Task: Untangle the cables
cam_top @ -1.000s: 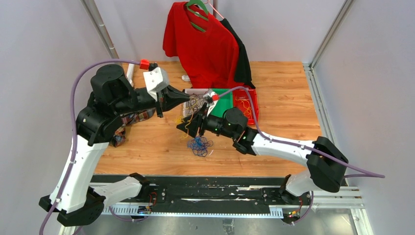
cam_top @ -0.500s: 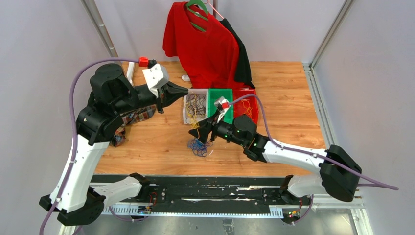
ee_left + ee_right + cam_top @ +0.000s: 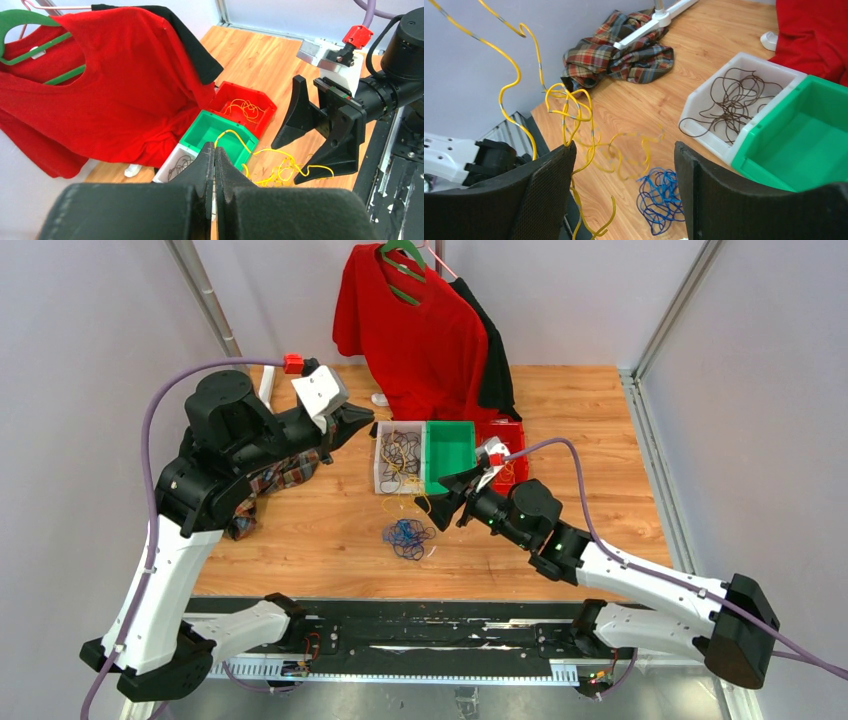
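The left fingers (image 3: 204, 167) are pressing together on a yellow cable (image 3: 235, 136), holding it up above the far-left part of the surface (image 3: 600, 440); the strand is arching away from them and sagging into loops just beside one of the right fingers (image 3: 549, 200), which are standing spread wide with nothing between them (whether the loops are touching that finger is hard to tell). From above, the yellow strand is showing only as a faint line. A blue cable (image 3: 405, 537) is lying bunched on the surface toward the middle of the near edge; a dark cable (image 3: 731, 102) is lying coiled in a white bin (image 3: 704, 137) toward the far edge, with a green bin (image 3: 774, 125) touching it on the right. A red bin (image 3: 250, 92) beyond that is holding more yellow wire (image 3: 242, 107); the right arm is covering part of it in the top view. A plaid cloth (image 3: 624, 50) is lying by the left edge, partly hidden under the left arm from above.
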Action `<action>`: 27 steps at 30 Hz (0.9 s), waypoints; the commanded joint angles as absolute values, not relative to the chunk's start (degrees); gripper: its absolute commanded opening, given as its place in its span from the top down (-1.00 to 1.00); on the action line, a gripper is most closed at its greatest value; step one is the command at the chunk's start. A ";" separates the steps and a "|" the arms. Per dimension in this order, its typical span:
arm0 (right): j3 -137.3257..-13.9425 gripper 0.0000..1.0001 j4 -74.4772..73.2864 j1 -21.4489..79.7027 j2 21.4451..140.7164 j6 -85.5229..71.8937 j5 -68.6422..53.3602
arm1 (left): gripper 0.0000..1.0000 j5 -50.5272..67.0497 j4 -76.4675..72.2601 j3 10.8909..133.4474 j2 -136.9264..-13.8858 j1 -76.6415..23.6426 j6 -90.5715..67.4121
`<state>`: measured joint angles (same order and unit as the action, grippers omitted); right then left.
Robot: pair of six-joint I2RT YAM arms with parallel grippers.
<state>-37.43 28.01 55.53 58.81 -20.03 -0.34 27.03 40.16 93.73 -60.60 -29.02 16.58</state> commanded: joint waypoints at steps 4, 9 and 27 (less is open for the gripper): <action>-41.28 -0.43 20.66 54.59 60.05 -15.15 1.60 | 0.99 26.84 40.26 94.58 -60.37 -29.36 17.37; -39.06 -0.39 20.23 54.58 61.38 -15.08 2.24 | 0.99 25.40 40.30 97.41 -60.67 -29.36 19.12; -28.30 -0.29 20.71 54.42 64.33 -16.55 8.94 | 0.99 25.58 41.67 110.12 -64.17 -29.36 19.17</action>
<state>-28.42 20.36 55.31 67.40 -16.53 6.74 25.41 41.91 108.97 -63.88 -29.02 18.87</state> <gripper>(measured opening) 0.650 0.011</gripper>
